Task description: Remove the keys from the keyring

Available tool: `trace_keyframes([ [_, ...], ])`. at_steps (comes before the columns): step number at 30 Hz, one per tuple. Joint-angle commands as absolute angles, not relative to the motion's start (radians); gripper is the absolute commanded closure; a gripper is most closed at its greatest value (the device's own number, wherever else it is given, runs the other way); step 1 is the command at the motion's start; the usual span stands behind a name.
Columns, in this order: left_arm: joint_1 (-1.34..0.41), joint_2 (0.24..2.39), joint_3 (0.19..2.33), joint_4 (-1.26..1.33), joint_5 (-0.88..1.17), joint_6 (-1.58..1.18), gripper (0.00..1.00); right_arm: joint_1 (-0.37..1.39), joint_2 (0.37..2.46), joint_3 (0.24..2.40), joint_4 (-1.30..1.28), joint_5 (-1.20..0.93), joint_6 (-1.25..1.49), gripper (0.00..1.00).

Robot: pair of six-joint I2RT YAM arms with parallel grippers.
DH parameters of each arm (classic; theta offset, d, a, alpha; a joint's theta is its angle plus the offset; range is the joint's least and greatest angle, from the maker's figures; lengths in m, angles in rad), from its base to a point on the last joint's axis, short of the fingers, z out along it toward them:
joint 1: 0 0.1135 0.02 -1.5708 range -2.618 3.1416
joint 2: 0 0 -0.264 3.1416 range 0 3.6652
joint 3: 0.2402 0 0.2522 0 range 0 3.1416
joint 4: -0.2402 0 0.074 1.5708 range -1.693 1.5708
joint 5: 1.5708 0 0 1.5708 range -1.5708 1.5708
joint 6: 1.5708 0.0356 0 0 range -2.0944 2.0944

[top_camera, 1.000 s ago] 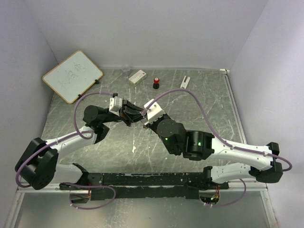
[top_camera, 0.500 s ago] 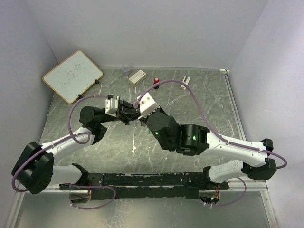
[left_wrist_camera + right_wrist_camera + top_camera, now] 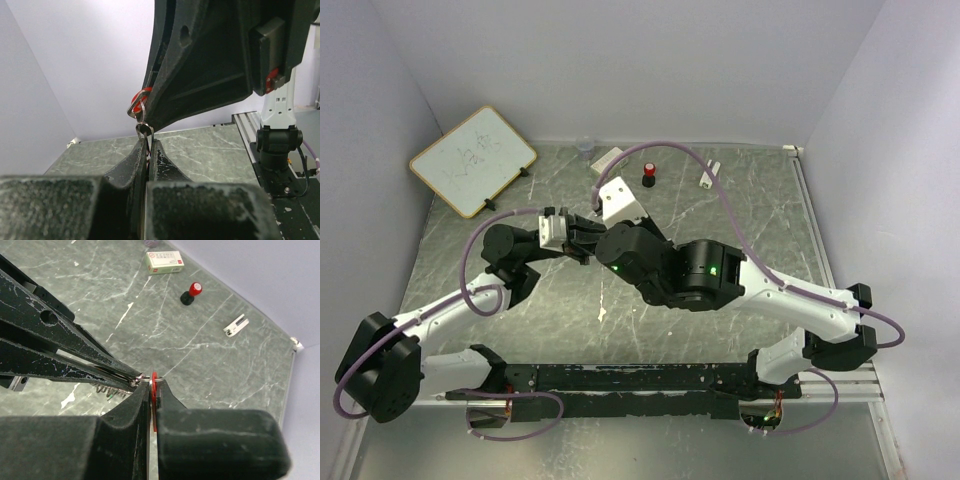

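Observation:
My right gripper (image 3: 154, 382) is shut on the red plastic head of a key (image 3: 154, 390), held edge-on between its fingers. The thin silver keyring (image 3: 144, 379) runs from that key to the tips of my left gripper (image 3: 145, 139), which is shut on the keyring (image 3: 144, 129). The red key head (image 3: 137, 98) shows beside the right gripper's dark body in the left wrist view. In the top view both grippers meet tip to tip above the table, the left (image 3: 582, 243) and the right (image 3: 596, 238). The green key is hidden.
At the back stand a whiteboard (image 3: 472, 160), a white box (image 3: 164, 262), a black cylinder with a red cap (image 3: 190, 293), a white clip (image 3: 236, 325) and a small clear cup (image 3: 585, 148). A small wire coil (image 3: 107, 389) lies below the grippers.
Both grippers have risen slightly together, still joined at the tips. The right arm has swung further left across the table.

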State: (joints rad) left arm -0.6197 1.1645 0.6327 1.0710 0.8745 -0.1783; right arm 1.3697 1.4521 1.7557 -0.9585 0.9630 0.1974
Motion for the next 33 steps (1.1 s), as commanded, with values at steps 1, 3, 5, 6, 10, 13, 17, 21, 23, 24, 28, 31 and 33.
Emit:
trace_keyframes([
  [1, -0.632, 1.13, 0.621, 0.968, 0.973, -0.105, 0.93, 1.359, 1.424, 1.816, -1.035, 0.981, 0.282, 1.0],
  [3, -0.631, 1.113, 0.621, 0.948, 0.984, -0.085, 0.93, 1.359, 1.417, 1.819, -1.05, 0.958, 0.292, 1.0],
  [5, -0.631, 1.097, 0.62, 0.934, 0.998, -0.072, 0.93, 1.359, 1.408, 1.815, -1.056, 0.934, 0.299, 1.0],
  [6, -0.631, 1.091, 0.62, 0.93, 1.01, -0.065, 0.93, 1.358, 1.405, 1.813, -1.059, 0.926, 0.301, 1.0],
  [10, -0.631, 1.067, 0.613, 0.925, 1.043, -0.053, 0.93, 1.357, 1.392, 1.809, -1.075, 0.893, 0.318, 1.0],
  [13, -0.631, 1.048, 0.608, 0.905, 1.042, -0.037, 0.93, 1.357, 1.376, 1.798, -1.091, 0.886, 0.337, 1.0],
  [17, -0.631, 1.037, 0.613, 0.899, 1.054, -0.033, 0.93, 1.356, 1.344, 1.775, -1.092, 0.874, 0.357, 1.0],
  [21, -0.631, 1.028, 0.609, 0.934, 1.088, -0.046, 0.93, 1.352, 1.31, 1.748, -1.062, 0.841, 0.359, 1.0],
  [23, -0.632, 1.025, 0.61, 0.932, 1.111, -0.04, 0.93, 1.35, 1.303, 1.746, -1.063, 0.833, 0.37, 1.0],
  [24, -0.631, 1.024, 0.612, 0.929, 1.123, -0.035, 0.93, 1.349, 1.301, 1.746, -1.064, 0.828, 0.375, 1.0],
  [28, -0.632, 1.024, 0.605, 0.97, 1.134, -0.05, 0.93, 1.344, 1.293, 1.727, -1.057, 0.793, 0.399, 1.0],
  [31, -0.631, 1.032, 0.594, 1.065, 1.14, -0.112, 0.93, 1.342, 1.285, 1.691, -1.033, 0.773, 0.404, 1.0],
  [33, -0.631, 1.044, 0.591, 1.131, 1.145, -0.158, 0.93, 1.339, 1.275, 1.667, -1.003, 0.76, 0.399, 1.0],
])
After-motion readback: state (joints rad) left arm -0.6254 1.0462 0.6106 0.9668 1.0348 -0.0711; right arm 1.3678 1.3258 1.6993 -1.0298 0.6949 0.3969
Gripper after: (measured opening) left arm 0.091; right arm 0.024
